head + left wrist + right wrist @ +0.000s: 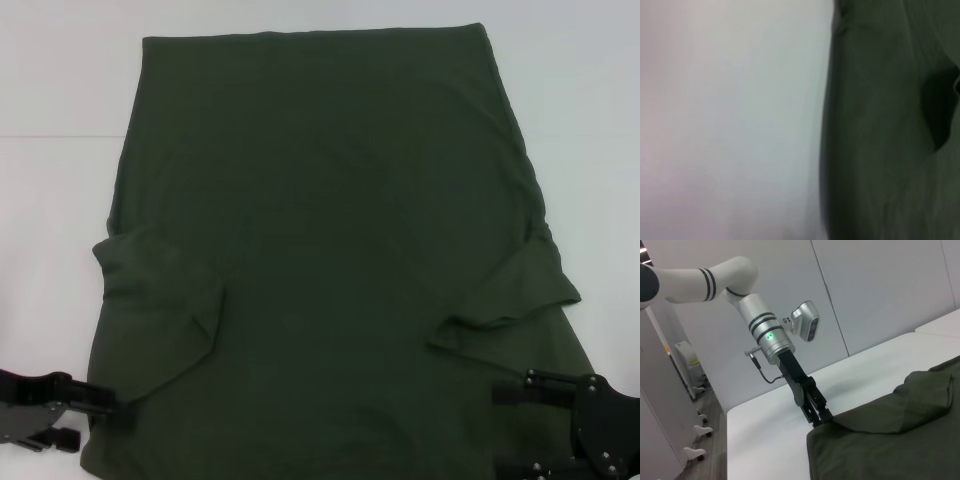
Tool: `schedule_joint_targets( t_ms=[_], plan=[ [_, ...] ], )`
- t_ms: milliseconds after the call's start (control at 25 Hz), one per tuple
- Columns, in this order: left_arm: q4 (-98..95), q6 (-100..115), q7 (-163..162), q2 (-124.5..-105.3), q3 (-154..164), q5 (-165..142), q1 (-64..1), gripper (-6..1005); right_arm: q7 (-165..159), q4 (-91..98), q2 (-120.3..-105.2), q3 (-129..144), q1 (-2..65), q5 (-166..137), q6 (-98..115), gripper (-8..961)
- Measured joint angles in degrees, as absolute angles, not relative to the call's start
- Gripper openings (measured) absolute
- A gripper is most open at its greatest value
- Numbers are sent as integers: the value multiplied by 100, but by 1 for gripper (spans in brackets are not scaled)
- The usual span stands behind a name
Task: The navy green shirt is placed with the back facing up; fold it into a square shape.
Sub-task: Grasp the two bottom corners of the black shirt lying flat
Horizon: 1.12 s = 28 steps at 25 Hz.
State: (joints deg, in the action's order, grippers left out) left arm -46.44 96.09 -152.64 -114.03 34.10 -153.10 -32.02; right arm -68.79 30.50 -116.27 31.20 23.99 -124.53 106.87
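The navy green shirt lies flat, plain side up, both sleeves folded inward, its near corners at the two grippers' jaws.

The navy green shirt is one plain dark olive-green all over, with no print or pattern on the side facing up; both folded-in sleeves match it. The counter beneath is plain white. At 7 o'clock in the head view, the left gripper is black; at 5 o'clock, the right gripper is black too. The left arm is white with dark bands, a silver wrist and 1 green light.
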Motion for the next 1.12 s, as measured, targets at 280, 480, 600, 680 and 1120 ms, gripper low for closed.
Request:
schedule_joint_targets(
  t_ms=[280, 480, 600, 680, 1120],
  plan=[
    [-4723, 9616, -15276, -11533, 3591, -15311, -3326, 825, -6880, 3050, -11627, 3120, 2402, -12453, 10708, 923],
    [-4733, 9610, -15295, -11561, 3695, -15311, -3392, 826, -6881, 3050, -11622, 3102, 2408, -12454, 10754, 923],
    [-4735, 9591, -15330, -11567, 3821, -15311, -3399, 825, -6881, 3050, -11619, 3096, 2408, -12453, 10765, 923],
    [-4751, 9590, -15347, -11570, 3946, -15310, -3399, 818, -6881, 3050, -11618, 3089, 2408, -12449, 10773, 923],
    [-5015, 9490, -15311, -11657, 4368, -15310, -3323, 524, -6881, 3050, -11583, 2952, 2436, -12445, 10903, 923]
  ],
)
